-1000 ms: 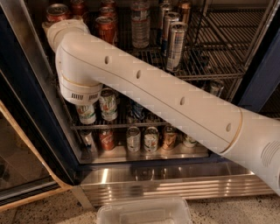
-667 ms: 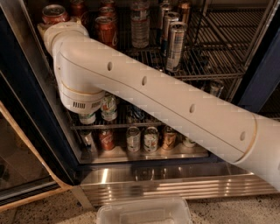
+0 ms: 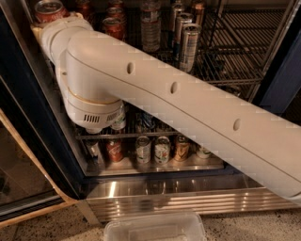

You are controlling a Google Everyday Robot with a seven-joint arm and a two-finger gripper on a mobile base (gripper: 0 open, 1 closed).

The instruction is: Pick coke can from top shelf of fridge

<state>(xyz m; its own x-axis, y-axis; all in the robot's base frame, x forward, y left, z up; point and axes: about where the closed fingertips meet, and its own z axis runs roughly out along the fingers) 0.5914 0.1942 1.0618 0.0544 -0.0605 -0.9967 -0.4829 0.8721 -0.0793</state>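
My gripper holds a red coke can [image 3: 47,8] at the front left of the top shelf [image 3: 235,56], a grey wire rack in the fridge [image 3: 14,94]. Two more red cans [image 3: 113,26] stand behind it to the right. My white arm [image 3: 164,99] reaches diagonally from the lower right up to that corner. The gripper [image 3: 49,24] sits at the arm's end, closed on the front-left coke can. The wrist hides most of the gripper.
Tall slim silver cans [image 3: 188,42] and a clear bottle [image 3: 150,28] stand mid-shelf. Lower racks hold mixed cans [image 3: 162,149]. The glass door [image 3: 23,179] hangs open at the left. A clear plastic tub [image 3: 155,228] lies on the floor before the steel base panel [image 3: 188,193].
The arm's wrist end has moved up and left, carrying the front-left coke can along. The round elbow joint has sunk lower in front of the middle rack.
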